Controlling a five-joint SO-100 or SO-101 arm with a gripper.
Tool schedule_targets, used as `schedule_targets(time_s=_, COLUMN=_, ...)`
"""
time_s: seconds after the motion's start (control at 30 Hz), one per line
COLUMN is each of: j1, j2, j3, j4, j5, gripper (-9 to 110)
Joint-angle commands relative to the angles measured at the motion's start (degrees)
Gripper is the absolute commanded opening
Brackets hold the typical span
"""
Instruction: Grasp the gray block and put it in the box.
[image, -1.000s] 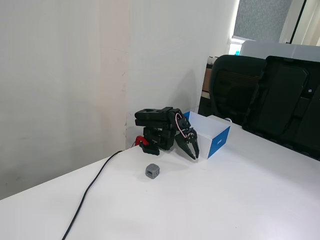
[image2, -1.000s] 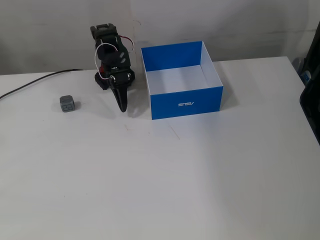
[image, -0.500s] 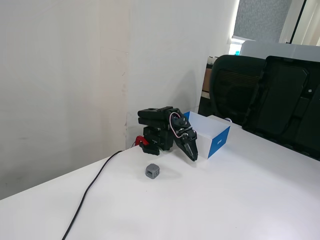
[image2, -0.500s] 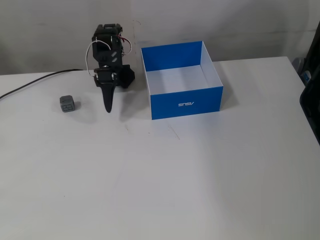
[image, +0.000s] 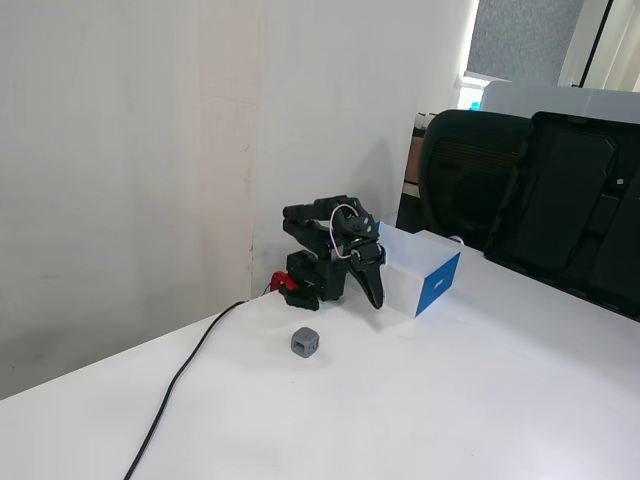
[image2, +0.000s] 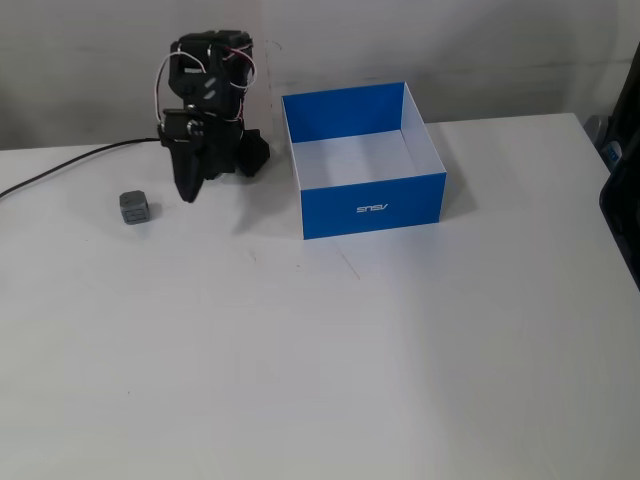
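A small gray block (image2: 133, 208) lies on the white table; it also shows in a fixed view (image: 306, 342). The blue box (image2: 365, 160) with a white inside stands open-topped to its right; in a fixed view (image: 425, 273) it sits behind the arm. My black arm is folded at the table's back edge. My gripper (image2: 187, 192) points down at the table, shut and empty, a short way right of the block; it also shows in a fixed view (image: 374, 298), between the block and the box.
A black cable (image: 185, 375) runs from the arm's base across the table to the front left. Black office chairs (image: 530, 195) stand behind the table. A wall is close behind the arm.
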Motion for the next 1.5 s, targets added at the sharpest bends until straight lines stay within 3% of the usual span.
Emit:
schedule_targets(time_s=0.0, j1=-5.4, j2=-7.9, j3=-8.9, j4=0.0, j5=2.5, gripper=0)
schedule_targets(time_s=0.33, j1=-17.3, j2=-20.7, j3=-16.7, j4=1.5, j5=4.8, gripper=0)
schedule_targets(time_s=0.7, j1=-24.8, j2=-31.6, j3=-29.2, j4=13.3, j5=8.3, gripper=4)
schedule_targets(time_s=1.23, j1=-35.9, j2=-40.7, j3=-28.6, j4=12.8, j5=9.2, gripper=10)
schedule_targets(time_s=1.47, j1=-37.8, j2=-43.7, j3=-27.9, j4=12.6, j5=9.1, gripper=32)
